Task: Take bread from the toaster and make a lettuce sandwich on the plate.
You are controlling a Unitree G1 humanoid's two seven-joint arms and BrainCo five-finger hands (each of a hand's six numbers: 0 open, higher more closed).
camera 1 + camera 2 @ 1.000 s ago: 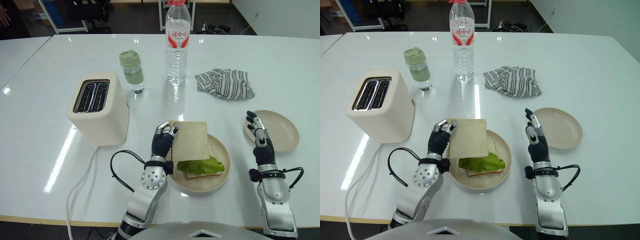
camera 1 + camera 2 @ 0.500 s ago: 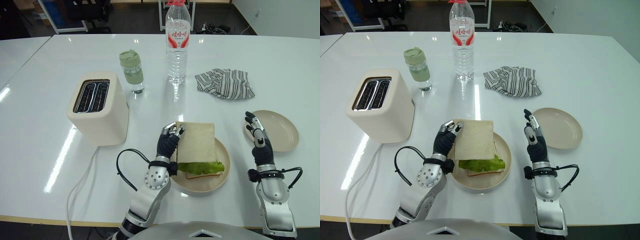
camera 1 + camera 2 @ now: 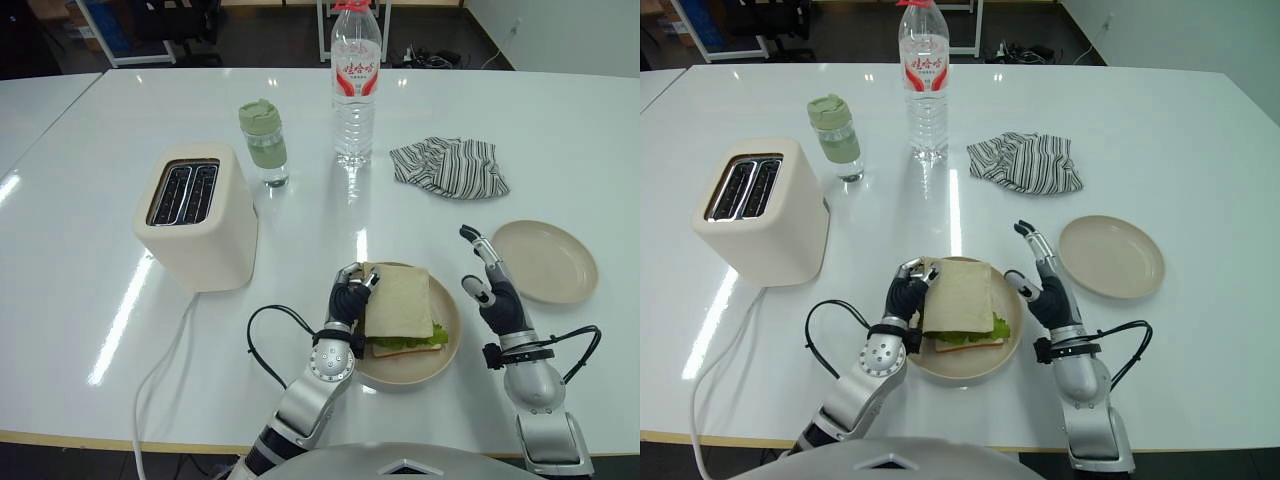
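Open at the left edge of the square bread slice (image 3: pixel 398 298), our left hand (image 3: pixel 348 296) has released it over ruffled lettuce (image 3: pixel 402 342) on the round beige plate (image 3: pixel 405 371). Our right hand (image 3: pixel 495 298) hangs open just right of it; farther back stands the boxy cream toaster (image 3: pixel 196 218).

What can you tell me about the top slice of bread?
The top bread slice is pale, squarish and looks untoasted, with a thin, slightly darker crust edge. It lies over the lettuce and the lower slice on the beige plate, hiding most of both. The left hand has let go and is open at its left edge.
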